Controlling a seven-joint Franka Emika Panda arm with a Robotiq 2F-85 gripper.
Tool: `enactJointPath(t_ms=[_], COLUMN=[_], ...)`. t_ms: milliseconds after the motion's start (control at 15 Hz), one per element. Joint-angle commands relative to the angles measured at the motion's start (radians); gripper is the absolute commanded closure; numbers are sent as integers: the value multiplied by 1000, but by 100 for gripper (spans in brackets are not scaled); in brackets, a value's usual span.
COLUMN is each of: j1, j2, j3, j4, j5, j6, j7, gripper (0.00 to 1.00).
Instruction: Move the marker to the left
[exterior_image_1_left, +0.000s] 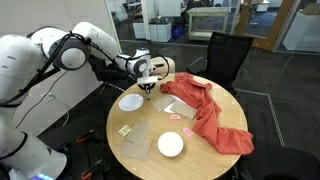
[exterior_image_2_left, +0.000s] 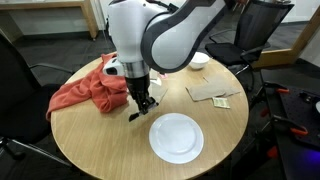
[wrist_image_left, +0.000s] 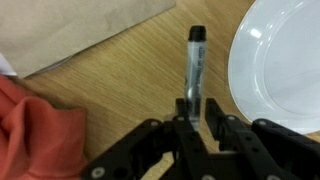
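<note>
The marker is a thin pale stick with a dark cap. It points away from my gripper, between a white plate and a red cloth. The jaws are partly open around the marker's near end. In an exterior view the gripper hangs low over the round wooden table, with the marker sticking out below it, just beyond the plate. I cannot tell whether the marker touches the wood. In an exterior view the gripper is beside the plate.
The red cloth lies crumpled across the table. A brown paper sheet and a small yellow piece lie nearby. A pink piece and a bowl are also on the table. A black chair stands behind.
</note>
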Motion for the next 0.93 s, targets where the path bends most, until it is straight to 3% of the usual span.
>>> enactJointPath(t_ms=[0, 333, 400, 867], j1=[-5, -6, -6, -4], j2=[17, 21, 21, 16], j3=[4, 4, 4, 4], j4=[48, 73, 75, 75], j5=[-10, -3, -3, 1], j6=[-22, -31, -31, -39], j7=[-32, -42, -42, -32], gripper=[40, 3, 0, 0])
